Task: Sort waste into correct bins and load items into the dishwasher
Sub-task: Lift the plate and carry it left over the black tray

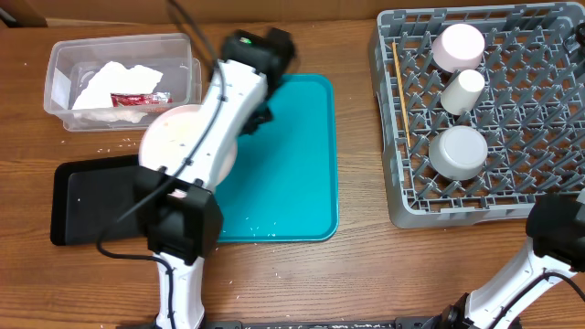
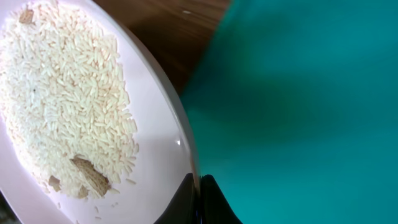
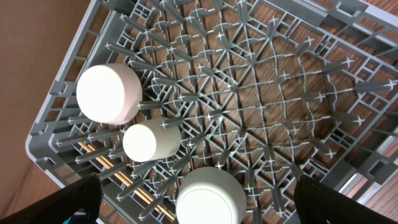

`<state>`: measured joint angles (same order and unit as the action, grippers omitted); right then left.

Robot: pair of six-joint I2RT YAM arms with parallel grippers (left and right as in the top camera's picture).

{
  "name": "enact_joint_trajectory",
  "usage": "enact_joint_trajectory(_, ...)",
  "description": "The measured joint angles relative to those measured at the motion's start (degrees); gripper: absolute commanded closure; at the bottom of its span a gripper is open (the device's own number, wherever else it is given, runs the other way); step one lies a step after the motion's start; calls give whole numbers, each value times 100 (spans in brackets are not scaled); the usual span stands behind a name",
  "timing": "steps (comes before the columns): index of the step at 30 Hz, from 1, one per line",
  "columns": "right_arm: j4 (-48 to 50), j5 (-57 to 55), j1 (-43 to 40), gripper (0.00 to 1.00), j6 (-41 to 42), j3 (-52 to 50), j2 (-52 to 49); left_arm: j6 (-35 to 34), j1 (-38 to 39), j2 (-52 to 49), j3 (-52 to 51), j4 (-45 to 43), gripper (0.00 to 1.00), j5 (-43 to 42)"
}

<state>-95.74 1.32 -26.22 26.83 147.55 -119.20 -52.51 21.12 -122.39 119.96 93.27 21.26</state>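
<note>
Left gripper point(image 2: 200, 186) is clamped on the large plate point(image 2: 155, 106) rim, rice point(image 2: 62, 93) on board, at the black tray's point(image 1: 87, 196) 1 o'clock corner, likely to dump there. Right gripper point(image 3: 199, 193) hovers wide open over the rack point(image 1: 512, 119), desk's 3 o'clock.

- Take your grey dish rack point(image 1: 393, 196) as the marker, its upright pegs showing across most of the grid.
- In its left part you see a row: a white dish point(image 1: 457, 46) base up, a small white cup point(image 1: 462, 90) tilted, and a grey bowl point(image 1: 458, 151) base up.
- Two wooden chopsticks point(image 1: 399, 78) lie along the rack's left edge.
- Well left of the rack, your large round white plate point(image 1: 174, 137) carries rice point(image 2: 62, 93) and brown scraps point(image 2: 87, 174).
- Farther left still, a clear tub point(image 1: 59, 64) holds a crumpled napkin point(image 1: 114, 82) and a red wrapper point(image 1: 139, 99); a black tray point(image 1: 91, 196) lies just beside the plate.
</note>
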Motion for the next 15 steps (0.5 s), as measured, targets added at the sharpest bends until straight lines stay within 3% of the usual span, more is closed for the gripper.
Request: enact_joint_trajectory(15,-2,2,0,0,-2,0,-2,-284,-2717,0,4,-271,96,-1705)
